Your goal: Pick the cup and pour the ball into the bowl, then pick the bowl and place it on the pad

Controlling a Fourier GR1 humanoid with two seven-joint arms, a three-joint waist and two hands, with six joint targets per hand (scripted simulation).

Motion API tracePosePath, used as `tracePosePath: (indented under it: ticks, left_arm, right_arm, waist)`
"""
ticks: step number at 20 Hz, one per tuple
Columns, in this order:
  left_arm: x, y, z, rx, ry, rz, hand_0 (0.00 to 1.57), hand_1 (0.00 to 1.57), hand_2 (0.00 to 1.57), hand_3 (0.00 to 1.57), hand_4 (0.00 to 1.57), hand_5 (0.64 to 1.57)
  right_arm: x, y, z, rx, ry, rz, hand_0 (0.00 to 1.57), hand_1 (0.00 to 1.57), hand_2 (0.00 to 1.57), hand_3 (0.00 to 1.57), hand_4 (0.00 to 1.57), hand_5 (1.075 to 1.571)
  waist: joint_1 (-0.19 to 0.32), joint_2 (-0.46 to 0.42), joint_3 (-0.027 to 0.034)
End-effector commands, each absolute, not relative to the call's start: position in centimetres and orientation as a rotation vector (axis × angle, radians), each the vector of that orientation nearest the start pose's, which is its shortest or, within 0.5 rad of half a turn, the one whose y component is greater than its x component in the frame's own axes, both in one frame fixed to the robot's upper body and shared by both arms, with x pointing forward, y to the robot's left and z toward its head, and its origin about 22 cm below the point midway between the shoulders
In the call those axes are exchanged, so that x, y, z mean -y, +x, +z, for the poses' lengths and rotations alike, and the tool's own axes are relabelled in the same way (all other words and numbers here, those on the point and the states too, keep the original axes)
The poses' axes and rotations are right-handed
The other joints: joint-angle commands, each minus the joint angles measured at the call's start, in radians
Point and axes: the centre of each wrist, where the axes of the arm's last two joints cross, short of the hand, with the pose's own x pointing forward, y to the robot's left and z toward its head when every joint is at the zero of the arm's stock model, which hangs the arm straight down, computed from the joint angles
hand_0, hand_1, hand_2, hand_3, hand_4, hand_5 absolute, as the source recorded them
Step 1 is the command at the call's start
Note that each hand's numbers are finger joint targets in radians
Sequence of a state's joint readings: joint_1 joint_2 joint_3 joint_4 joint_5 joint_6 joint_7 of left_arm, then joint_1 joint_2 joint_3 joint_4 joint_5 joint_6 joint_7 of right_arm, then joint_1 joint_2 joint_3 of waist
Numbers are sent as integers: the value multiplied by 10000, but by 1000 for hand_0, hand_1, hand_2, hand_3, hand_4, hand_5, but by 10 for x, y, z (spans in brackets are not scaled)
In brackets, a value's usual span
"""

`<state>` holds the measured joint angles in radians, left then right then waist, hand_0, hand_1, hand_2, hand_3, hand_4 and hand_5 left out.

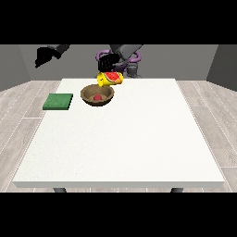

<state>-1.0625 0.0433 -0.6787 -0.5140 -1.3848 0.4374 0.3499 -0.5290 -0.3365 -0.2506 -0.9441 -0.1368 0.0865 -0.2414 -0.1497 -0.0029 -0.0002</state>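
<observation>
A single view looks from across the table [125, 143], raised and tilted down, facing the robot [124, 53], which stands small at the far edge. The whole tabletop fits in, its near edge low in view, with grey floor on the left and right and grey walls behind. No second view shares the scene.

Hand at view's right [109, 61] lowered over table's far edge, curled; hand at view's left [45, 56] raised off to side.

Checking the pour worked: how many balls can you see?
1: a red ball lies inside the brown bowl, below the tilted yellow cup. Another could be hidden inside the cup.
</observation>
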Motion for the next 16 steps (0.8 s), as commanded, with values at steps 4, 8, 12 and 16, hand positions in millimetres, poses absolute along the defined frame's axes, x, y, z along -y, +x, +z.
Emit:
tracePosePath:
  ticks: [4, 8, 12, 16]
  left_arm:
    - [-103, 430, 113, -25198, -19708, 17096, 1479, 1479, 1571, 1571, 1289, 1432]
    - [-159, 432, 101, -28245, -20226, 15457, 1547, 1547, 1571, 1571, 1198, 1482]
    - [-178, 424, 86, -31383, -18669, 14137, 1503, 1503, 1571, 1571, 1389, 1397]
    - [-145, 422, 97, -38739, -12660, 10577, 950, 950, 1119, 1016, 1445, 1269]
  right_arm:
    - [350, 337, 7, 16580, -2253, -506, 0, 0, 456, 595, 564, 1563]
    - [356, 338, 17, 16679, -2290, -726, 0, 0, 478, 638, 564, 1566]
    - [317, 351, 25, 17016, -1907, -617, 0, 0, 507, 723, 589, 1569]
    - [291, 362, 34, 17262, -1182, -426, 0, 0, 551, 650, 607, 1570]
  waist:
    - [1080, -591, -9]
    - [1314, -376, -24]
    - [1422, 17, -28]
    - [1334, 341, -143]
